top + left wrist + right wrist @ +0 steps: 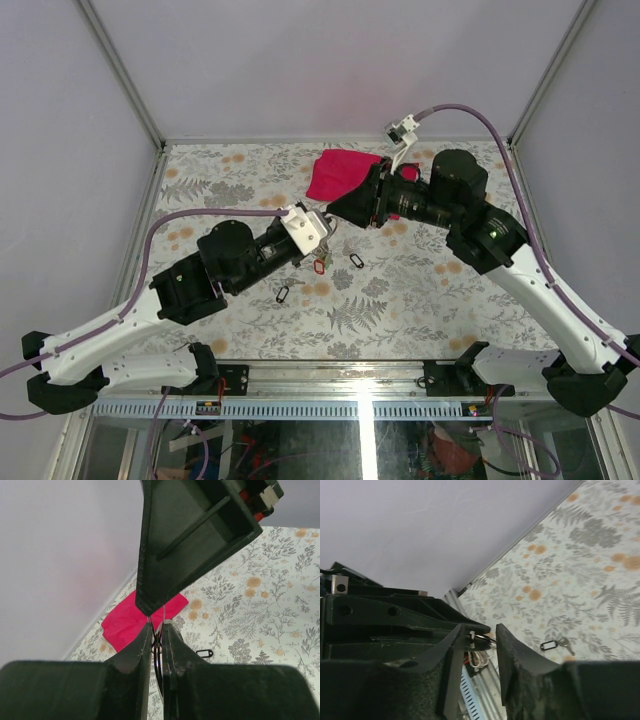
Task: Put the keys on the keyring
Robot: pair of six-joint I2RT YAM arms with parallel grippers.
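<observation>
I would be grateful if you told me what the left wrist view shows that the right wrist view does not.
Only the left wrist view: the red cloth. Only the right wrist view: the slotted rail and hanging silver keys. Both: the keyring pinched in the left jaws, and a black-tagged key on the floral table.

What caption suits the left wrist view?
Left gripper shut on the keyring, red cloth on the floral table behind.

Keyring [482, 638] between parted right fingers [517, 652], black-tagged key [549, 645] beyond
</observation>
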